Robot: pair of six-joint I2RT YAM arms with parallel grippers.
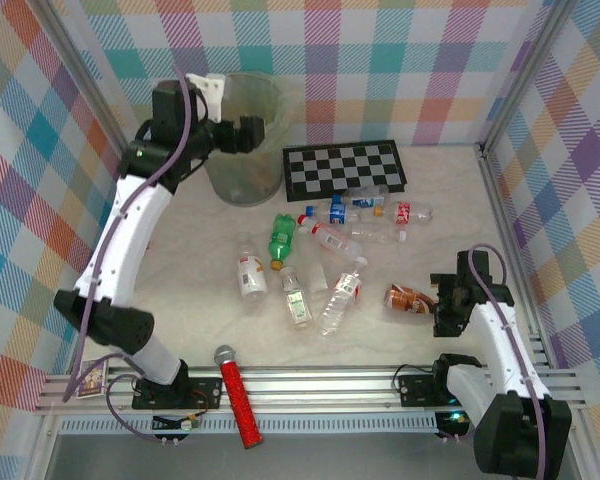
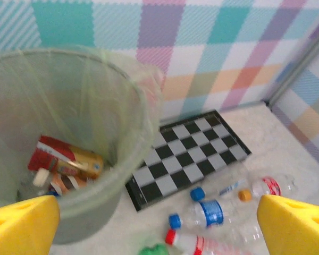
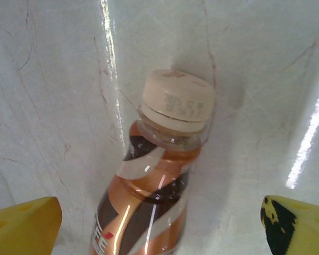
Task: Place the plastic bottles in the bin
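The pale-green bin (image 1: 242,150) stands at the back left, and amber and red-labelled bottles (image 2: 69,161) lie inside it. My left gripper (image 1: 244,133) hovers at the bin's rim, open and empty (image 2: 159,226). Several plastic bottles lie on the table: a green one (image 1: 281,238), clear ones with red and white labels (image 1: 250,276), and blue-labelled ones (image 2: 208,212). A brown-amber bottle (image 3: 149,202) with a cream cap lies on the table at the right (image 1: 408,298). My right gripper (image 1: 443,302) is low over it, open, with its yellow fingers (image 3: 21,226) standing apart on either side of the bottle.
A black-and-white chequered board (image 1: 345,167) lies flat to the right of the bin. A red microphone (image 1: 236,395) rests on the front rail. Plaid walls and metal frame posts enclose the table on the left, back and right.
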